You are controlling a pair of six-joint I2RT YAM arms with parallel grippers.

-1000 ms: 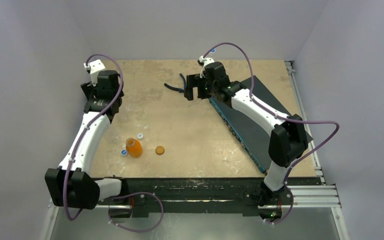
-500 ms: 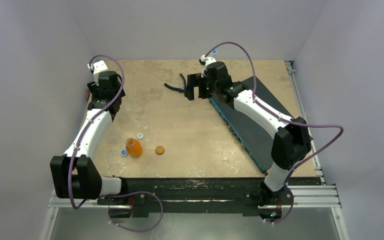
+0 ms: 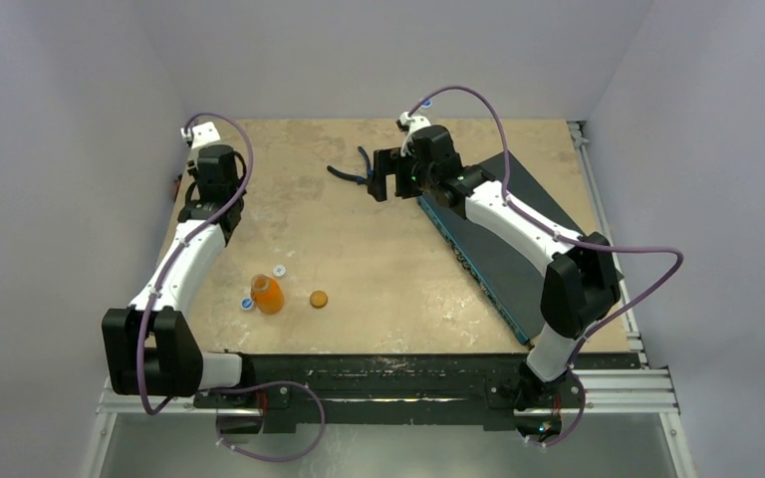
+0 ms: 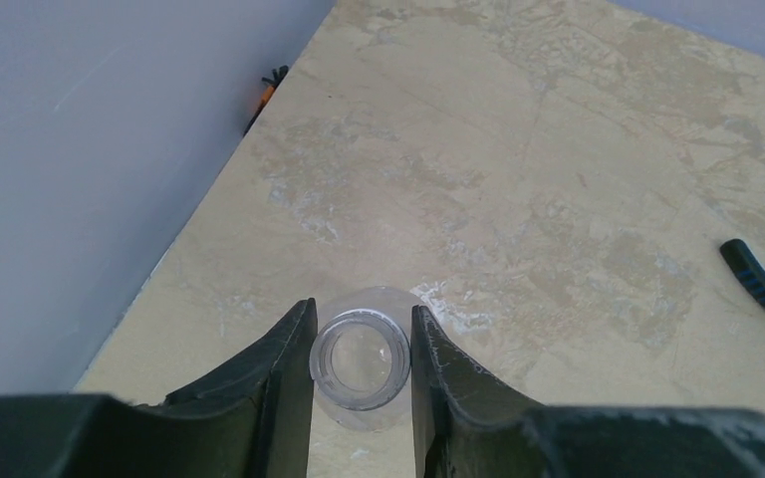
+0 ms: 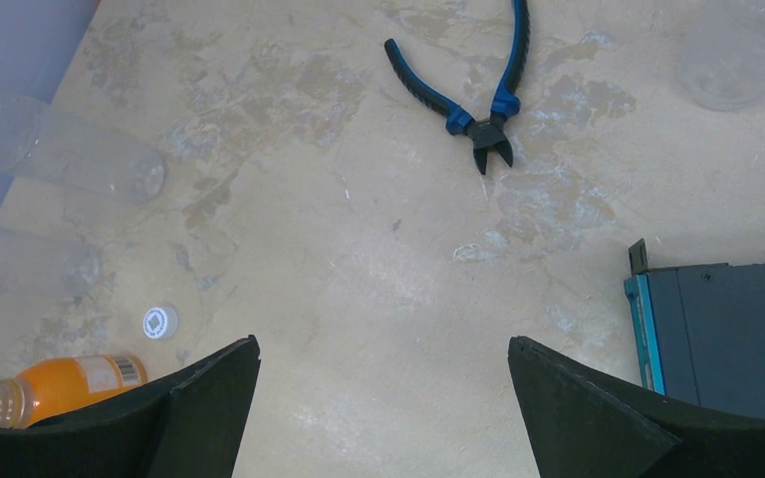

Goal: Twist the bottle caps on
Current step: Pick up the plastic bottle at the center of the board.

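In the left wrist view a clear bottle point(image 4: 362, 358) stands upright, its open neck seen from above. My left gripper point(image 4: 361, 321) is shut on that neck, one finger touching each side; in the top view the gripper point(image 3: 214, 171) covers the bottle at the far left. A small orange bottle point(image 3: 268, 295) stands uncapped near the front. Beside it lie an orange-brown cap point(image 3: 319, 298) and two blue-white caps point(image 3: 279, 270) point(image 3: 246, 305). My right gripper point(image 3: 383, 185) hangs open and empty over the mid-back table point(image 5: 383, 344). It also sees the orange bottle point(image 5: 60, 386) and a white cap point(image 5: 159, 322).
Blue-handled pliers point(image 3: 352, 175) point(image 5: 473, 100) lie just beyond the right gripper. A dark board with a teal edge point(image 3: 503, 239) point(image 5: 727, 339) runs along the right side. More clear bottles point(image 5: 90, 164) point(image 5: 20, 259) show faintly at the left of the right wrist view. The left wall is close to the left gripper.
My left gripper has come down a little and closed on the clear bottle's neck. The right arm has barely moved and stays open.
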